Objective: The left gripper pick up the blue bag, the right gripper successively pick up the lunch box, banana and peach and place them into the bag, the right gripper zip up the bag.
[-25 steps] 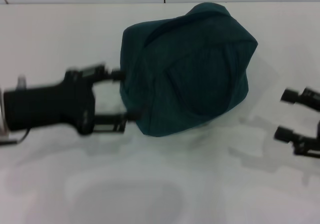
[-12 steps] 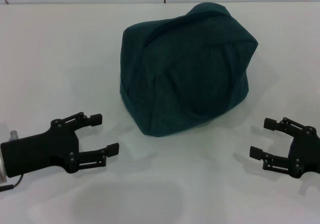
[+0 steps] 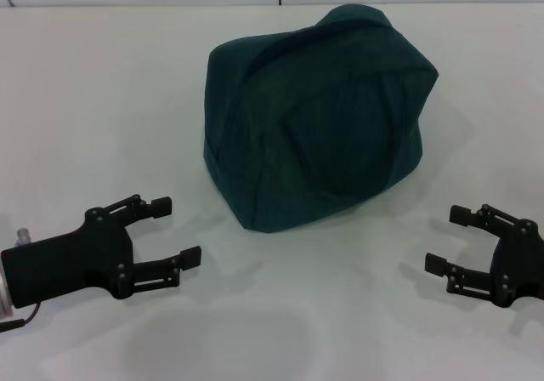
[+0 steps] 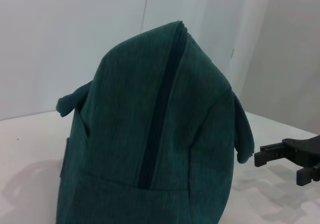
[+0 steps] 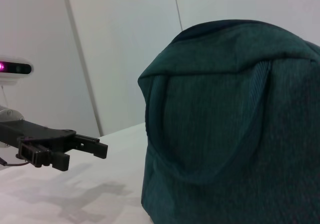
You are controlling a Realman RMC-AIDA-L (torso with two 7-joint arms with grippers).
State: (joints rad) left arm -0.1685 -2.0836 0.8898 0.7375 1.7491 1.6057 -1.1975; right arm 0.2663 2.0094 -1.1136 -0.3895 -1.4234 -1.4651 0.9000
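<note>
Slumping soft ribbed-fabric blue bag (image 3: 319, 117) between left gripper (image 3: 176, 230) and right gripper (image 3: 449, 241), both spread, empty.

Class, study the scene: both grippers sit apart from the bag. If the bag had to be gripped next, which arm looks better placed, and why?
Probably the left. The left gripper is open, its fingers aimed at the blue bag, whose near lower corner lies on that side. The right gripper, also open, sits off to the side with more bare table between.

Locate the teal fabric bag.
The soft dark teal fabric bag sits on the white table, centre-far in the head view, beyond both open end effectors.
</note>
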